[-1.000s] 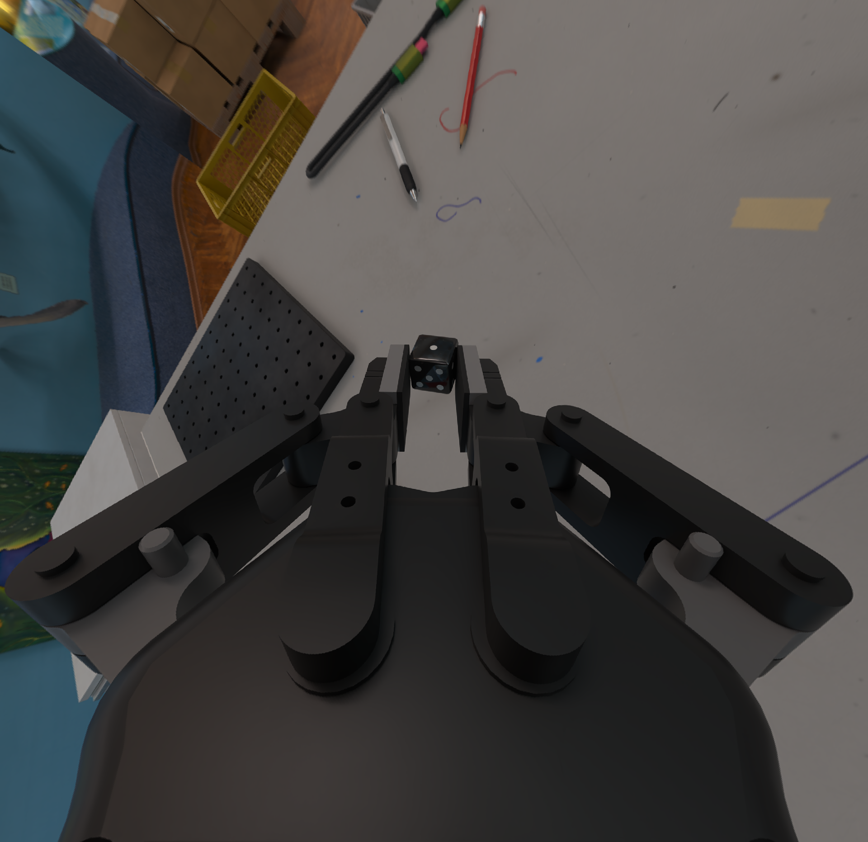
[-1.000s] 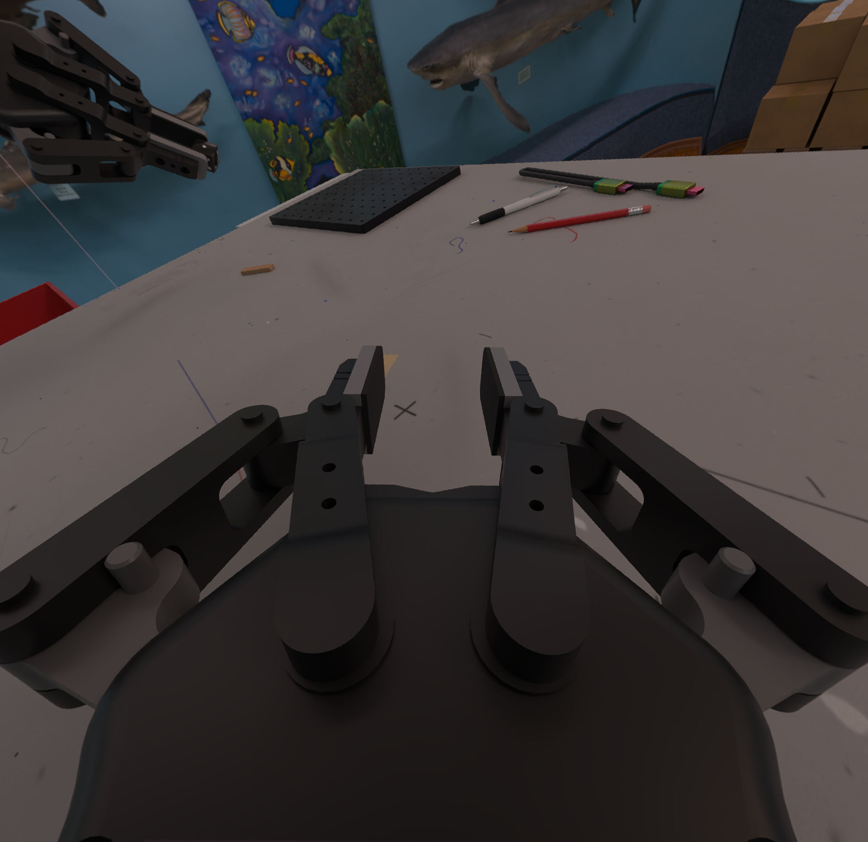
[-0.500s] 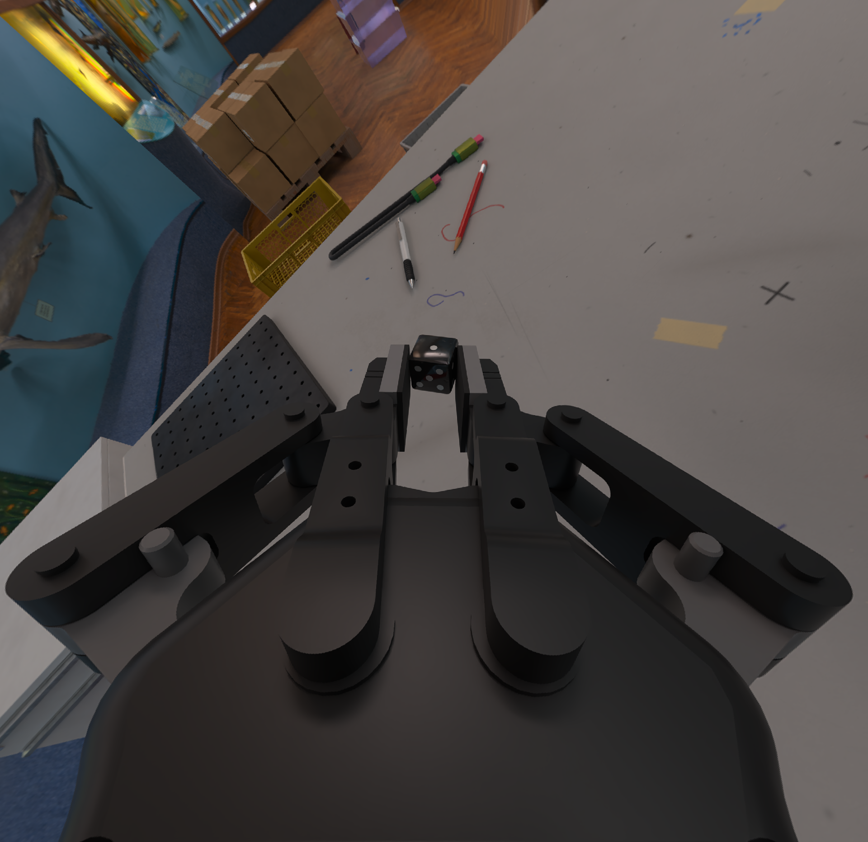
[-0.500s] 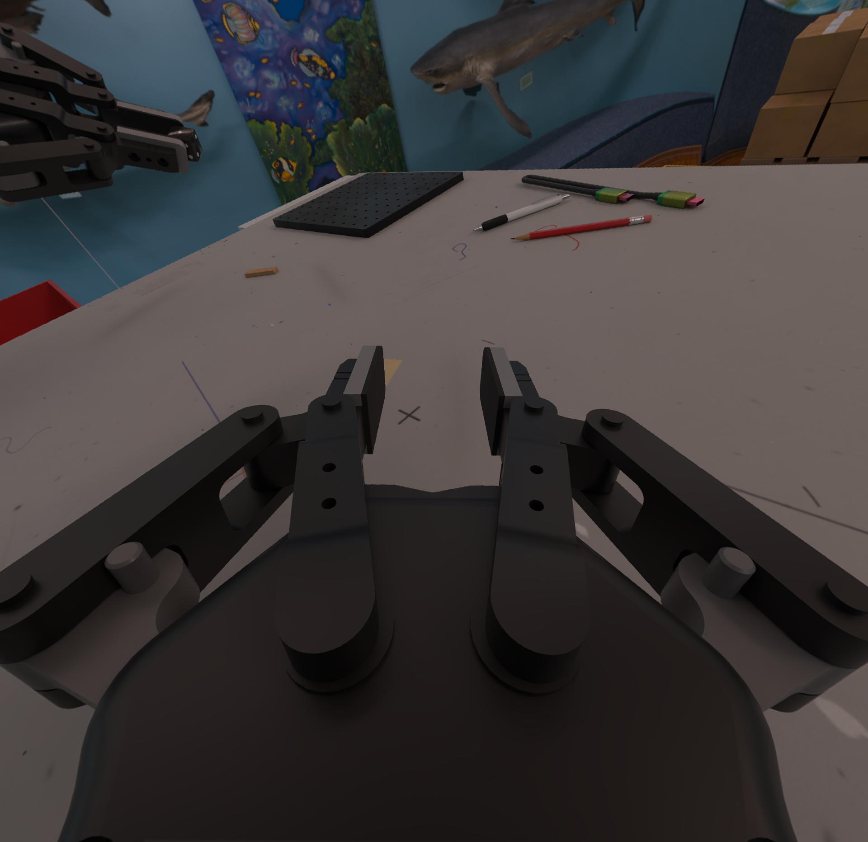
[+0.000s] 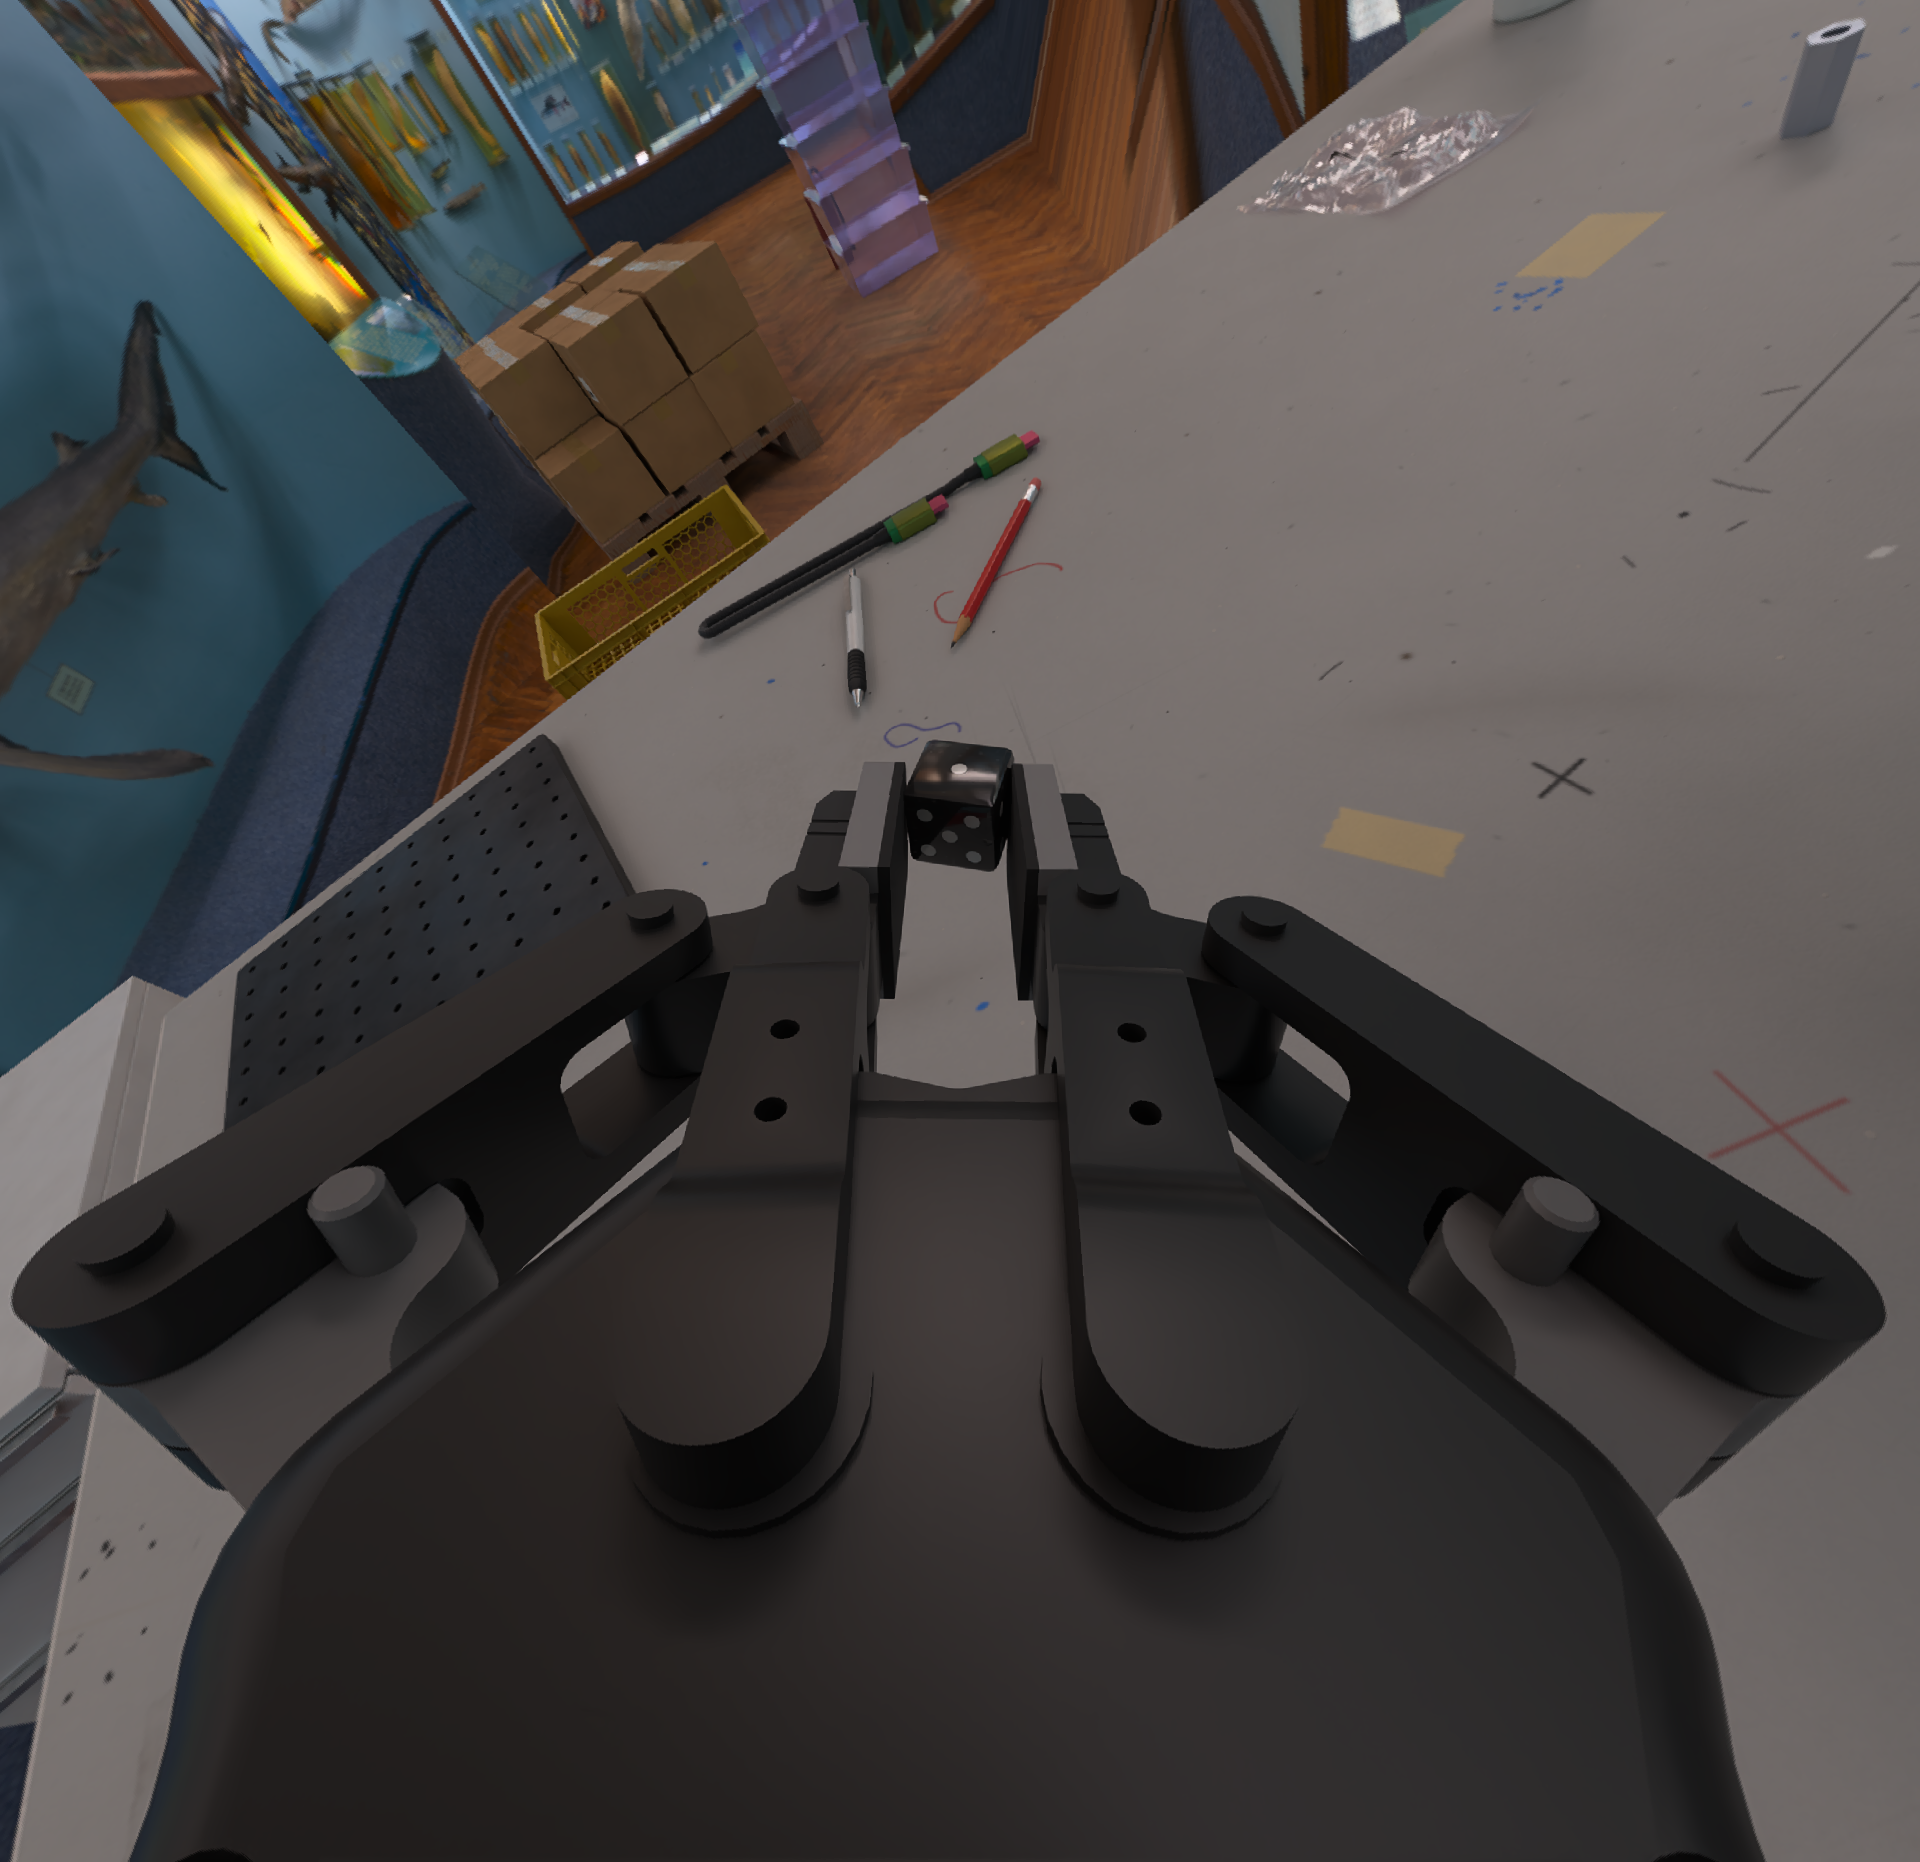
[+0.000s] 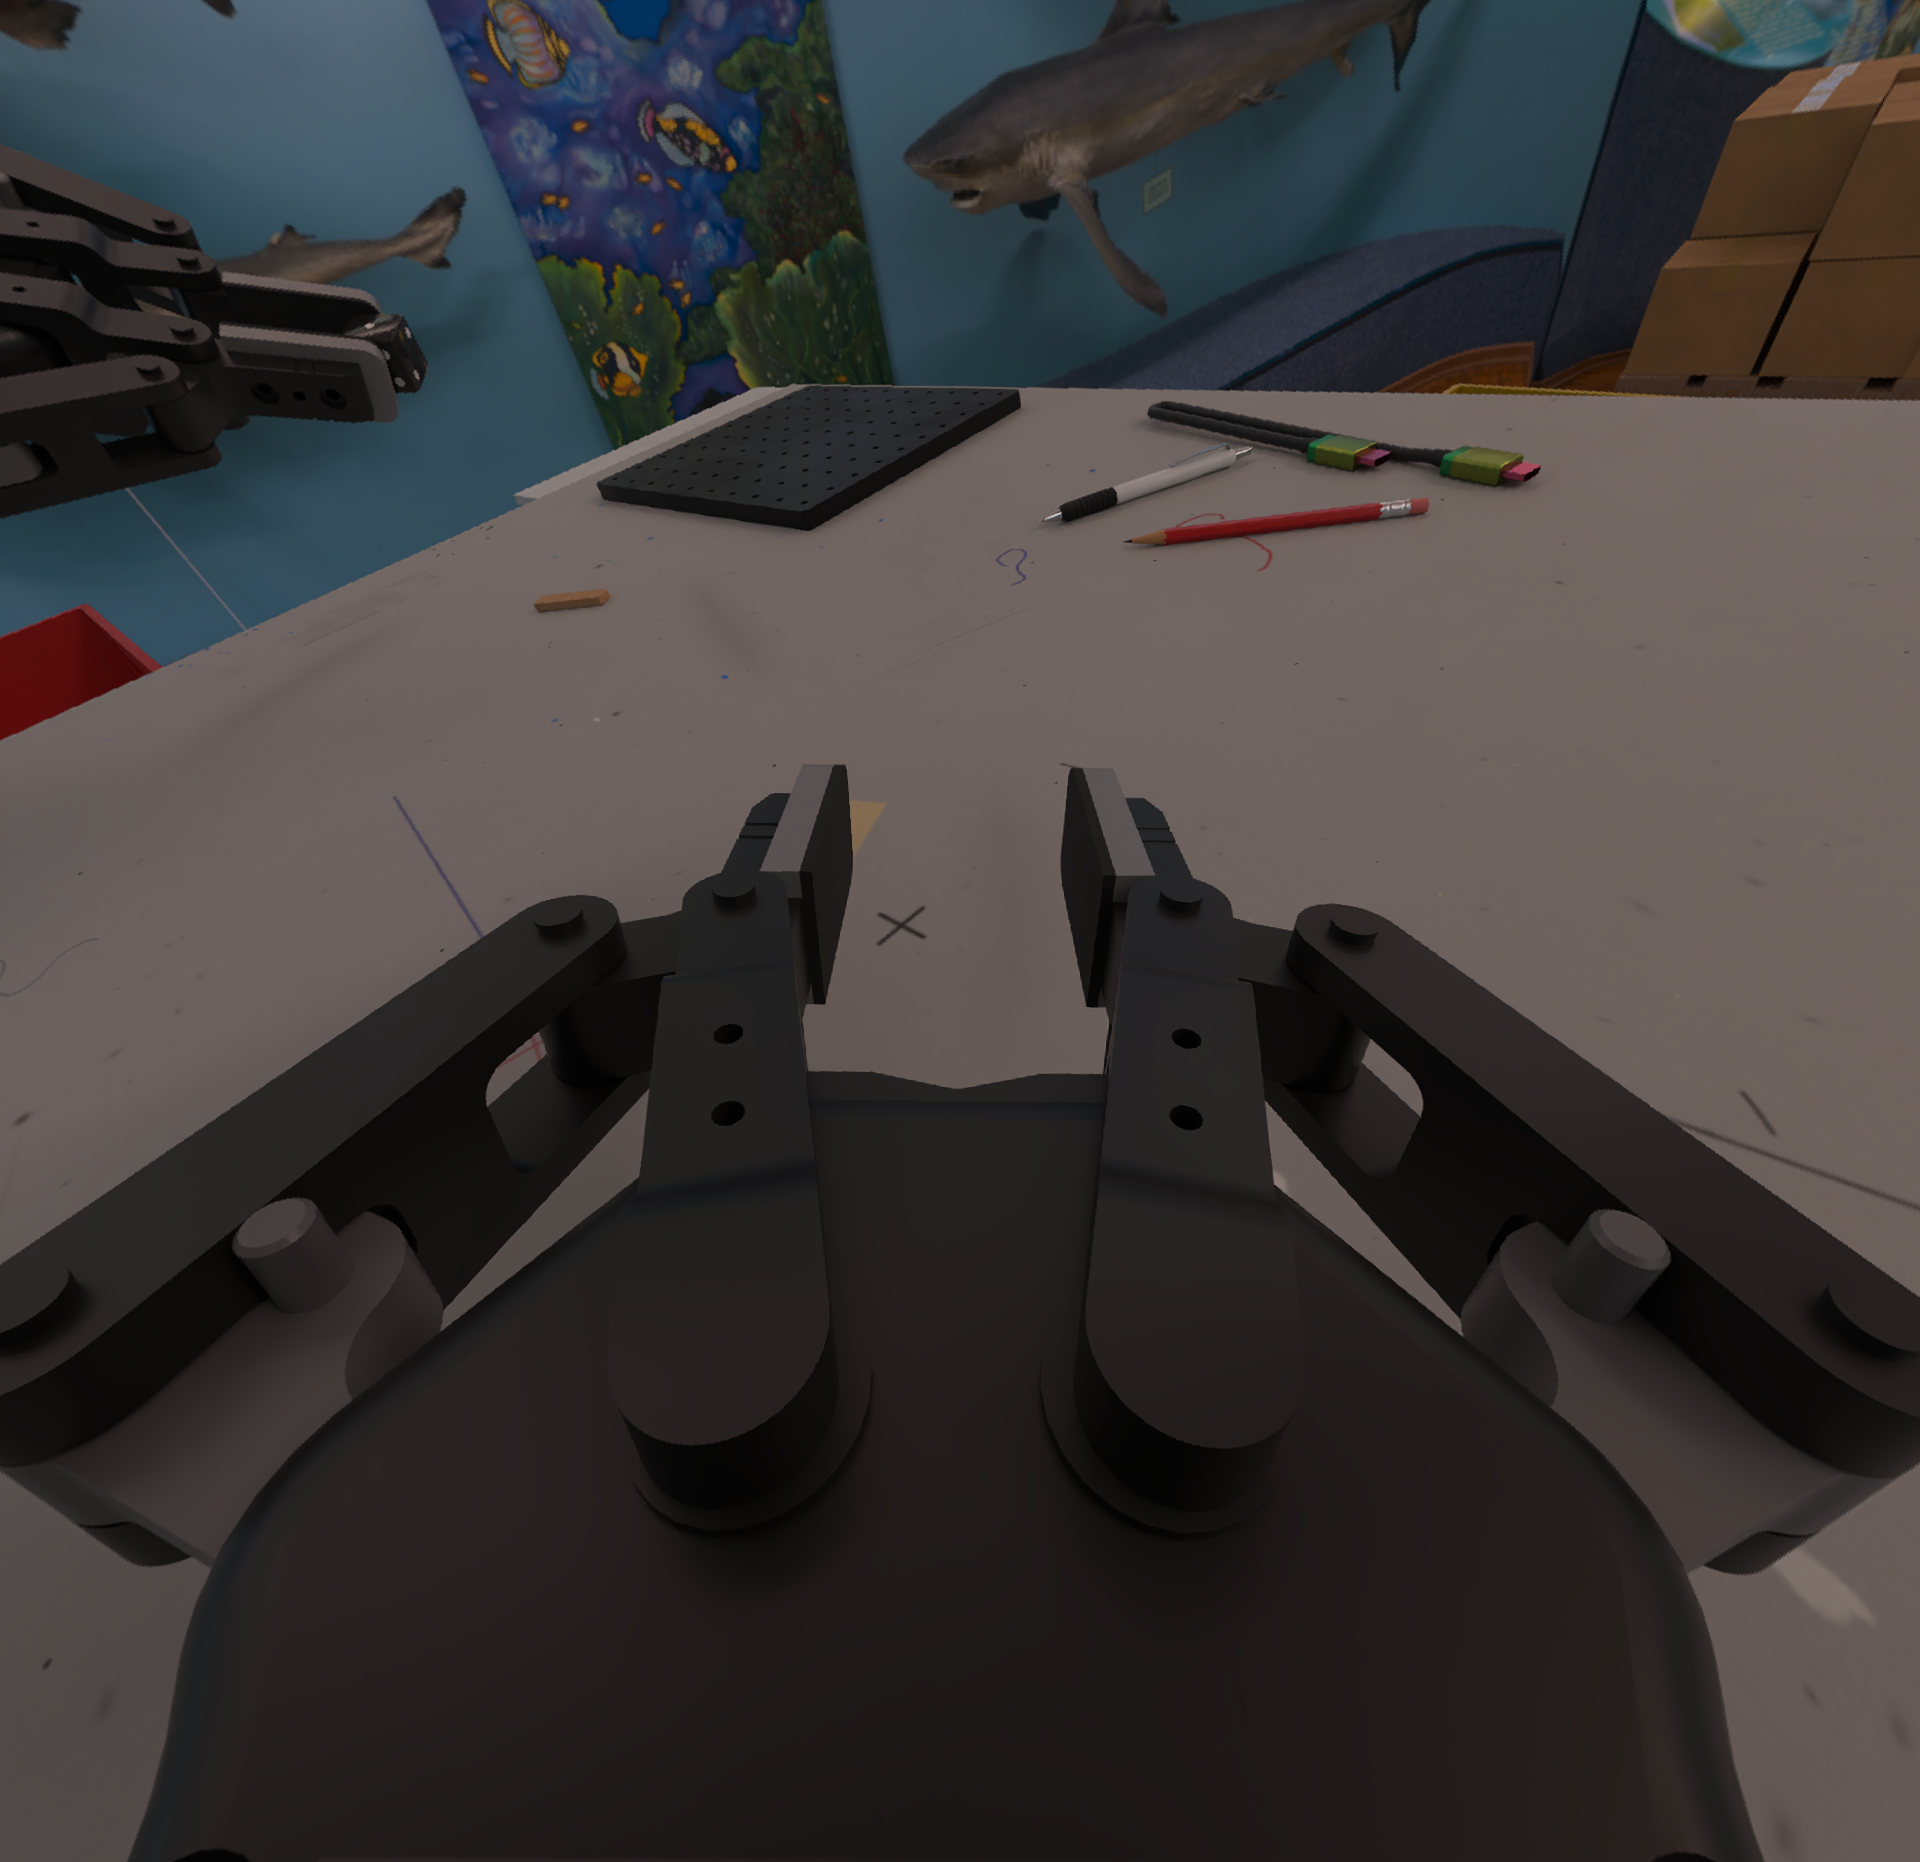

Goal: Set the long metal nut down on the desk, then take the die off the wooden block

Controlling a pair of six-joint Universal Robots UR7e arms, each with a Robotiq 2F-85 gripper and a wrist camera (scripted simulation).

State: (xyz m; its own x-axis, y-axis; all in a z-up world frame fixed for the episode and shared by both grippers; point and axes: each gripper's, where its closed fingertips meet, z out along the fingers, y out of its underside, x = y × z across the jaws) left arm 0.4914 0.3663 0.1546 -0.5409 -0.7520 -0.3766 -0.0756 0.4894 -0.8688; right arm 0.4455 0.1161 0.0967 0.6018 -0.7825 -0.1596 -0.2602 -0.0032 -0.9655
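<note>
In the left wrist view, the left end effector [image 5: 956, 825] is closed down on a small black die with pale pips [image 5: 958, 806], its two pads pressed flat on opposite faces so the cube sits square between the fingertips, held clear of the grey tabletop [image 5: 1351, 586]. Carrying it high like this suggests the die is already off its block. Far off at the top right corner, a long silver hexagonal metal nut [image 5: 1820, 77] stands upright on the tabletop, apart from everything else, so that half of the task looks done. Beyond the die lie a white and black pen [image 5: 855, 640], a red pencil [image 5: 995, 562] and a black cable with green-sleeved plugs [image 5: 862, 550], with a black perforated board [image 5: 416, 929] at the tabletop's left edge. In the right wrist view, the right end effector [image 6: 956, 877] is spread partly apart with nothing between its pads, hovering low over a drawn cross, seemingly idle and out of the way. A small flat wooden block [image 6: 571, 600] lies bare on the tabletop, near the perforated board and well away from this end effector. The left end effector shows again at the far left, raised above the tabletop's edge with the die at its tip.
</note>
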